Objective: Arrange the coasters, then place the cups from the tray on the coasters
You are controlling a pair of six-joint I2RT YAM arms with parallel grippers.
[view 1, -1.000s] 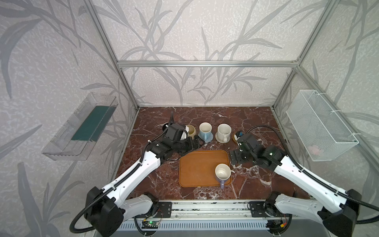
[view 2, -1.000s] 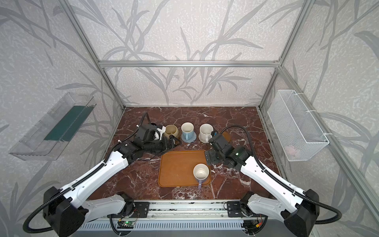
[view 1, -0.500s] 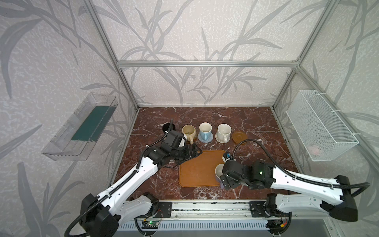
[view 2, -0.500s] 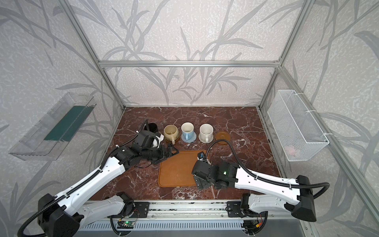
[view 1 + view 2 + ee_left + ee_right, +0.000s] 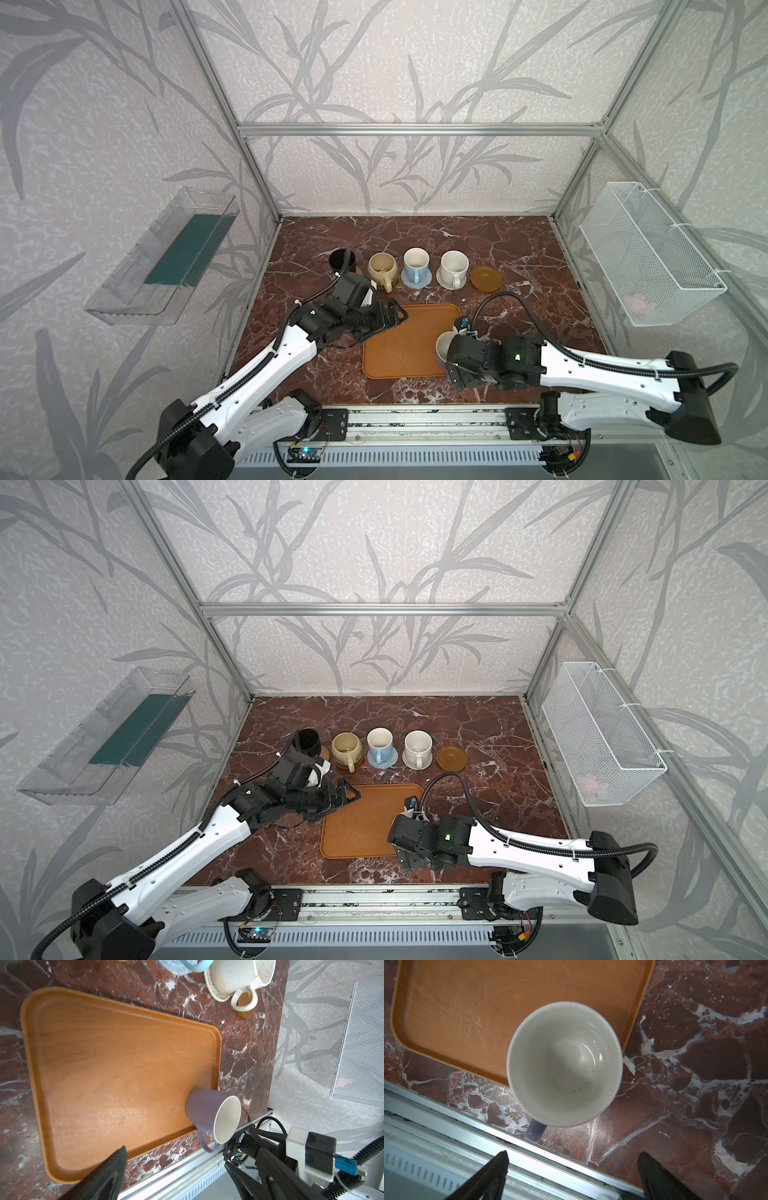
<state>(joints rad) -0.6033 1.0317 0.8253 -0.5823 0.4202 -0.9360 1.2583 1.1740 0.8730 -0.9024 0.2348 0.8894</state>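
One cup (image 5: 564, 1064) sits on the tray's (image 5: 399, 345) near-right corner; four cups (image 5: 416, 261) line up behind (coaster (image 5: 485, 277) rightmost).

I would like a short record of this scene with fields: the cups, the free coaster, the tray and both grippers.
back row: black cup, cream-yellow cup, light blue cup, speckled white cup
on tray: lavender cup, upright, near corner
bare coaster: brown coaster, right end of row
left gripper: open, empty
right gripper: open, beside lavender cup
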